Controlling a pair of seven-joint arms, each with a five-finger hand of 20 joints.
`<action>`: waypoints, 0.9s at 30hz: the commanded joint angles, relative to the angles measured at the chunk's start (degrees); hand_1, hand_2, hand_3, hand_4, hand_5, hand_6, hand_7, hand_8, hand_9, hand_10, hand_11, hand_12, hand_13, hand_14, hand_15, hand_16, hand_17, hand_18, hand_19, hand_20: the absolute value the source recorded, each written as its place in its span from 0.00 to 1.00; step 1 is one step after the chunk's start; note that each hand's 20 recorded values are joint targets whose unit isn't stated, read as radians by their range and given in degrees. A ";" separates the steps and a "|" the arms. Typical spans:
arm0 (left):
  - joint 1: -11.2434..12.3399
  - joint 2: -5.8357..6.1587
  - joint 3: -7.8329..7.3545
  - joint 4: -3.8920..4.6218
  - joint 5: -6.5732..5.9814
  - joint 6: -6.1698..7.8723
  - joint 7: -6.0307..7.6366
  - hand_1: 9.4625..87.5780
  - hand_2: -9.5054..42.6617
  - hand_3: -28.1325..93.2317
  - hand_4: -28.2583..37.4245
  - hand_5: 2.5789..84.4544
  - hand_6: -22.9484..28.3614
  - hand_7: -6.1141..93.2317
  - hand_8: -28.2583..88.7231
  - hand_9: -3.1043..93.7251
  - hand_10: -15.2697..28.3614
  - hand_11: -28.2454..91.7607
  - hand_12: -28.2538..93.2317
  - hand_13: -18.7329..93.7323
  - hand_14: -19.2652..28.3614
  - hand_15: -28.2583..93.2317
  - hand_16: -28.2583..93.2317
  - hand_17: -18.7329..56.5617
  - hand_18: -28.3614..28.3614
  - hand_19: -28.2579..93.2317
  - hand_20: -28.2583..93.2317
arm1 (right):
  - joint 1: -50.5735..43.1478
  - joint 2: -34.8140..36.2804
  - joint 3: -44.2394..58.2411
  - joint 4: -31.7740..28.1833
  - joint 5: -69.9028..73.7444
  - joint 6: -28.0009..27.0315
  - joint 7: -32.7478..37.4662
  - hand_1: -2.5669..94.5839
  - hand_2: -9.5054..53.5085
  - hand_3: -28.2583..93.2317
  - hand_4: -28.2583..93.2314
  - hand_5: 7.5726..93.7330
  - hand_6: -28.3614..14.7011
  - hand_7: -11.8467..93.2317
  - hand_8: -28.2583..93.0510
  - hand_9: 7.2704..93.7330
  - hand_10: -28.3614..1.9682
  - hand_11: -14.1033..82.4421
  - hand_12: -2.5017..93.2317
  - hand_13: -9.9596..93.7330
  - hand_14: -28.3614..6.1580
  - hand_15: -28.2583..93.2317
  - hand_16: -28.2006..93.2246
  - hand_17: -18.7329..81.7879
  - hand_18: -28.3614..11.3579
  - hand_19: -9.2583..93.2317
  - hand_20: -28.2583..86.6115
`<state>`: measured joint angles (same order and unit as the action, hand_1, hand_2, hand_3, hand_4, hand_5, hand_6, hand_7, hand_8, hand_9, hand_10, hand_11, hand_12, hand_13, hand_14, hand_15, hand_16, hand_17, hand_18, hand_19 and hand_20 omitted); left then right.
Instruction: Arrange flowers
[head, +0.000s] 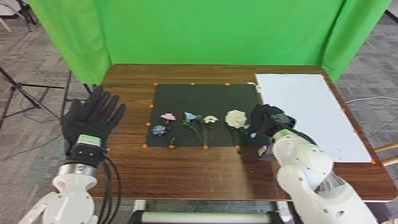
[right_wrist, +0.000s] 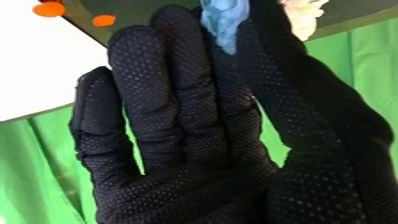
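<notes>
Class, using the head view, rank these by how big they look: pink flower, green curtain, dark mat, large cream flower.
Largest to smallest:
1. Green curtain
2. Dark mat
3. Large cream flower
4. Pink flower

Head view: facing forward and down from above the near side, spanning the counter (head: 195, 175). Right wrist view: looking closely along the right hand (head: 266, 119). Both sharing: white sheet (head: 306, 115), green curtain (head: 222, 35).

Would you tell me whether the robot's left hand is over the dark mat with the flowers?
No, the left hand is off to the left of the dark mat, its fingers straight.
</notes>
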<state>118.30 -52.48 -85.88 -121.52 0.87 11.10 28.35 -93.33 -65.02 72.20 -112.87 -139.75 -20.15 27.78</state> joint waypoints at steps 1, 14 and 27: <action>0.47 0.76 0.16 -0.34 -1.01 0.90 0.79 0.21 0.41 0.86 0.00 0.50 0.58 0.29 0.15 0.46 0.67 0.46 0.35 0.43 0.74 0.63 0.18 0.20 0.77 0.56 0.34 | -0.93 -0.24 0.09 -1.41 -0.18 -1.20 1.90 0.51 0.00 0.85 0.00 0.68 0.59 0.41 0.23 0.77 0.52 0.43 0.44 0.70 0.46 0.72 0.47 0.51 0.17 0.88 0.55; 0.63 0.90 0.06 -0.64 -2.61 1.84 1.57 0.08 0.50 0.83 0.00 0.50 0.58 0.28 0.15 0.46 0.68 0.46 0.35 0.43 0.75 0.62 0.18 0.20 0.78 0.56 0.34 | -1.88 -0.50 1.19 -3.41 1.45 -3.70 2.54 0.38 0.00 0.87 0.00 0.65 0.58 0.33 0.12 0.71 0.42 0.51 0.30 0.68 0.42 0.74 0.46 0.49 0.14 0.88 0.56; 0.68 1.40 -0.20 -0.75 -4.33 3.33 1.90 0.12 0.47 0.84 0.00 0.50 0.58 0.28 0.15 0.46 0.68 0.46 0.35 0.43 0.75 0.63 0.19 0.20 0.78 0.56 0.34 | -3.75 0.54 3.91 -4.25 6.84 6.24 5.25 0.30 0.05 0.84 0.04 0.60 0.52 0.28 0.14 0.67 0.35 0.44 0.27 0.66 0.39 0.73 0.44 0.48 0.13 0.87 0.55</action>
<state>118.49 -51.30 -85.66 -121.83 -1.44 13.02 29.78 -95.09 -65.15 74.15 -116.51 -137.18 -20.16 32.22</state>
